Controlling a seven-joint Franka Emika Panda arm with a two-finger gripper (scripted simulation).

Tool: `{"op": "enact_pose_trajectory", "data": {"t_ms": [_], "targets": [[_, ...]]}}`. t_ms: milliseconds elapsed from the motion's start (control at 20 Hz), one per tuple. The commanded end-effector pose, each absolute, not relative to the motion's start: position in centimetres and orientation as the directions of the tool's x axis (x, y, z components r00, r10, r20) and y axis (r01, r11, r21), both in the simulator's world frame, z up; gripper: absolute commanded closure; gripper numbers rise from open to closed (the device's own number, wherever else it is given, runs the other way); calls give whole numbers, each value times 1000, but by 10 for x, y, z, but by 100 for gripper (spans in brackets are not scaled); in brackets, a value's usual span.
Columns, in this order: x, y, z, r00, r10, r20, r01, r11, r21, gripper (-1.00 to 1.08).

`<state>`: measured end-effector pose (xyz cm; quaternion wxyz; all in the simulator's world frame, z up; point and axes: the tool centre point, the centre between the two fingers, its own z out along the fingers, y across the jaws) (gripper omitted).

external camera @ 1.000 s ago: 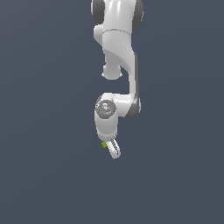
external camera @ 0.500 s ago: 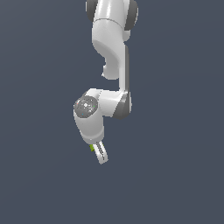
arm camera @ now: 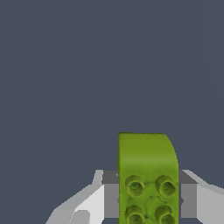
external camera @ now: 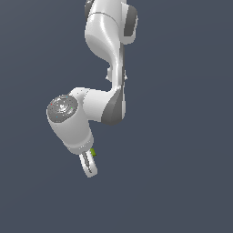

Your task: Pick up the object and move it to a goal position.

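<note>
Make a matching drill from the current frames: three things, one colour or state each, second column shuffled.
Column 1
1. lime-green block
2. gripper
3. arm elbow joint

Column 2
A. white shell with a dark grey band
B. studded face toward the wrist camera, sitting between the two fingers
C. shut on the block, pointing down and toward the exterior view's right

Pairs: 1-B, 2-C, 3-A

Plain dark slate-blue backdrop (external camera: 182, 136) throughout; no floor line, walls, furniture visible; even lighting.
</note>
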<state>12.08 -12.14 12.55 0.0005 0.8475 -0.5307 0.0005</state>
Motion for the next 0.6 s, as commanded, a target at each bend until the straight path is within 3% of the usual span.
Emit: {"op": "enact_pose_trajectory", "data": {"t_ms": [0,550], "targets": [[126,-128,132,438,-899,0,-899,-438,0,108],[134,-138,141,438,-899,0,-899,-438,0,108]]}}
